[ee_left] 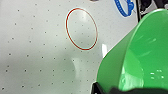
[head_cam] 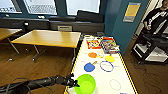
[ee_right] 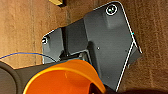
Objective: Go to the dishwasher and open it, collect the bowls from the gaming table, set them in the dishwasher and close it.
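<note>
The gaming table point(head_cam: 117, 75) has a white top and yellow sides and runs away from me. My left gripper point(head_cam: 74, 83) is shut on the rim of a lime green bowl point(head_cam: 85, 84) at the table's near left edge. That green bowl point(ee_left: 140, 57) looms large and tilted in the left wrist view, with a dark finger point(ee_left: 100, 88) at its rim. Further along lie a blue bowl point(head_cam: 89, 67), a blue ring point(head_cam: 106, 66), a yellow bowl point(head_cam: 109, 59) and an orange one point(head_cam: 92, 54). An orange bowl point(ee_right: 65, 80) hangs over the floor, held at my right gripper point(ee_right: 98, 87).
Board-game boxes point(head_cam: 103, 44) lie at the table's far end. A red circle point(ee_left: 81, 28) is printed on the white top. Wooden tables point(head_cam: 50, 38) stand to the left over brown floor. At the right, a person point(head_cam: 156, 18) stands behind a black cart point(head_cam: 152, 48).
</note>
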